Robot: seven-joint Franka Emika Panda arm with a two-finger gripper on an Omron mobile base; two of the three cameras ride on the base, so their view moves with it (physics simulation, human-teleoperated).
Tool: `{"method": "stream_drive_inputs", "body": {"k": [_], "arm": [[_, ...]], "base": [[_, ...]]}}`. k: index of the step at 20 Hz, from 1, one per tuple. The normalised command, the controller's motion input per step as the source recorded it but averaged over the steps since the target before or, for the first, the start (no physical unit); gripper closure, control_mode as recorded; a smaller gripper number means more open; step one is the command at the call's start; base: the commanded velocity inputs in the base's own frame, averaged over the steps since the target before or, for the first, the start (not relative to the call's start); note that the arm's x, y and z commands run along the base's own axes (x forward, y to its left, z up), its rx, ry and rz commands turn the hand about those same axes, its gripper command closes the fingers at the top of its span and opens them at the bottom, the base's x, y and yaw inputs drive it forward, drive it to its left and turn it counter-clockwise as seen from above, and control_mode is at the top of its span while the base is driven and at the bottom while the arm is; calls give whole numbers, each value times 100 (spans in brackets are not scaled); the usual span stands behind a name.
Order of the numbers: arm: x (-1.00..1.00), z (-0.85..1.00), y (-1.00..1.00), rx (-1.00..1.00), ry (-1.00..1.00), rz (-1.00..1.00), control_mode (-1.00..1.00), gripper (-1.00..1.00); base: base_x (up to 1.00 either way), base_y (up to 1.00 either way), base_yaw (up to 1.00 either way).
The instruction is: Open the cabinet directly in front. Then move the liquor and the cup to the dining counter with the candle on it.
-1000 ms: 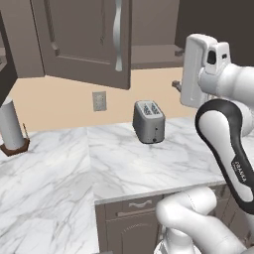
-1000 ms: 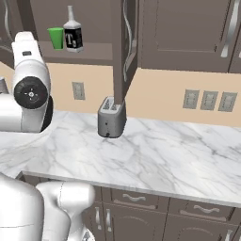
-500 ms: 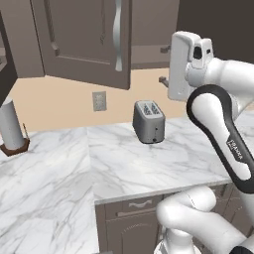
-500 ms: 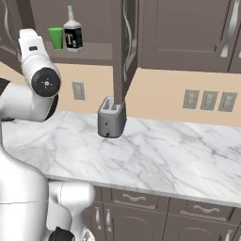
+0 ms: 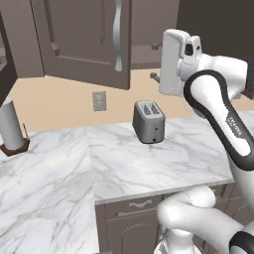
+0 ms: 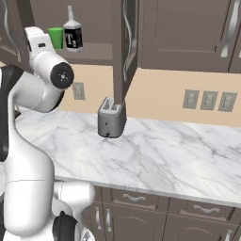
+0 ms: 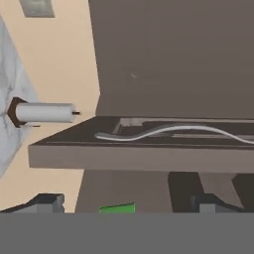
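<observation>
Right base view: one liquor (image 6: 73, 36), one cup (image 6: 56, 37).

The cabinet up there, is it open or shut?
Open: the cabinet door stands swung out edge-on, and the liquor and cup show on its shelf.

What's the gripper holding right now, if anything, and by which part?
Nothing is held. The gripper is open with no object between its fingertips; the cup and the liquor stand on the shelf of the opened cabinet.
</observation>
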Motion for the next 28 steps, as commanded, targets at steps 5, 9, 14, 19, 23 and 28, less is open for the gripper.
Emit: {"method": "stream_drive_inputs", "body": {"k": [5,9,14,19,23,28], "arm": [[0,0,35,0,-7,10,-100,-100],[2,0,31,0,-6,11,-100,-100],[22,0,10,0,-2,14,-100,-100],[28,0,2,0,0,16,-100,-100],[3,0,18,0,0,16,-100,-100],[0,-3,55,0,0,10,-100,-100]], "base": [[0,0,0],[0,0,0],[0,0,0],[0,0,0],[0,0,0],[0,0,0]]}}
